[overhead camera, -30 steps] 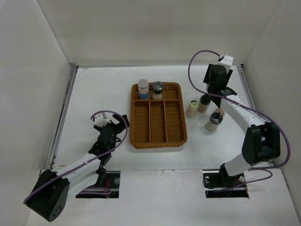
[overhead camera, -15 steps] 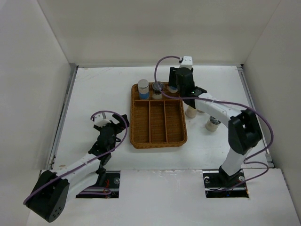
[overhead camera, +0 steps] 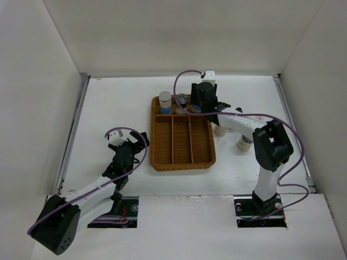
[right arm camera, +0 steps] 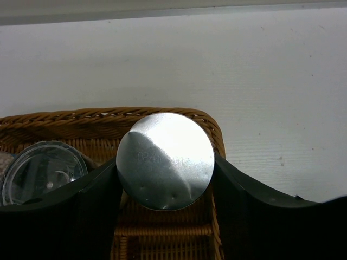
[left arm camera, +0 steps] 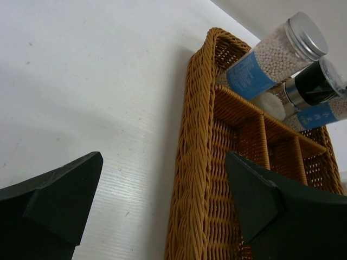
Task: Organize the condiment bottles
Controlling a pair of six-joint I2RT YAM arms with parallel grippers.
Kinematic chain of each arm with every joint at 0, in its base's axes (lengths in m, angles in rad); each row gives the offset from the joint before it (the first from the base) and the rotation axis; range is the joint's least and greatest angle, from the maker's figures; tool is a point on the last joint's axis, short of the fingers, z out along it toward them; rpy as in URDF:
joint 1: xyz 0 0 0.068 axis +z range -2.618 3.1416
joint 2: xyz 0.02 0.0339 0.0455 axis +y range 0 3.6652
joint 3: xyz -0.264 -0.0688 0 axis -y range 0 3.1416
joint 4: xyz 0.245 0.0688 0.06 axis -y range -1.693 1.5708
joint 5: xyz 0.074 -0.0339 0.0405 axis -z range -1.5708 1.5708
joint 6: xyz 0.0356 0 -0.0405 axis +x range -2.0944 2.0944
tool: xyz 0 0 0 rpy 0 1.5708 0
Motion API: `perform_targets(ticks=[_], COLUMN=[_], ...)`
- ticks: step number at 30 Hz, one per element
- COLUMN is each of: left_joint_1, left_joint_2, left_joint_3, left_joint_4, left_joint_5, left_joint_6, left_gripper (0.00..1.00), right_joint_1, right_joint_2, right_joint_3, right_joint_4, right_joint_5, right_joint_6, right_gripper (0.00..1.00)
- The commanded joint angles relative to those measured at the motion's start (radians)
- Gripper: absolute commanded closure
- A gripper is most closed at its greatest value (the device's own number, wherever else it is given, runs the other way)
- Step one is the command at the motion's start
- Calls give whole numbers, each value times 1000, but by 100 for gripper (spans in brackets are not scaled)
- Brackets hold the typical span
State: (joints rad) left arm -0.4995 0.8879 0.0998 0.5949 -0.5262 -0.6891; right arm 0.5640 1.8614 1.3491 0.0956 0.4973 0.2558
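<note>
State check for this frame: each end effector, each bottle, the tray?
Tray: long compartments empty.
Right end effector: shut on silver-capped bottle, at far compartment.
Left end effector: open, empty.
Blue-band bottle: upright in far compartment.
Dark-capped bottle: upright beside it.
Bottle beside tray: on table, unsorted.
Rightmost bottle: on table, unsorted.

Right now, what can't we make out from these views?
1. Top view: the right arm covers the table right of the tray; two bottles partly show, count unclear.
2. Right wrist view: the held bottle shows only its silver cap; body and base hidden, so tray-floor contact unknown.
3. Left wrist view: the bottom edge cuts off the tray's near end.
</note>
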Motion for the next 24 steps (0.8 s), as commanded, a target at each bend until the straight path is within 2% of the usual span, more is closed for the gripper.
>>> perform_targets(ticks=[1, 6, 17, 24], left_joint_1=[0, 3, 0, -1], left_joint_2=[2, 0, -14, -4], left_joint_3=[25, 23, 17, 21], left_joint_4=[34, 40, 42, 42], left_joint_5=[12, 5, -4, 0], left_joint_6=[-1, 0, -3, -3], left_gripper=[0, 0, 0, 0], right_joint_1=[3, 3, 3, 20], right_joint_2=[-1, -16, -91, -143], right_joint_3=[21, 13, -5, -16], right_joint_4=[96, 98, 84, 76], right_joint_5=[9, 4, 9, 7], right_joint_6=[48, 59, 54, 46], right_gripper=[34, 20, 12, 11])
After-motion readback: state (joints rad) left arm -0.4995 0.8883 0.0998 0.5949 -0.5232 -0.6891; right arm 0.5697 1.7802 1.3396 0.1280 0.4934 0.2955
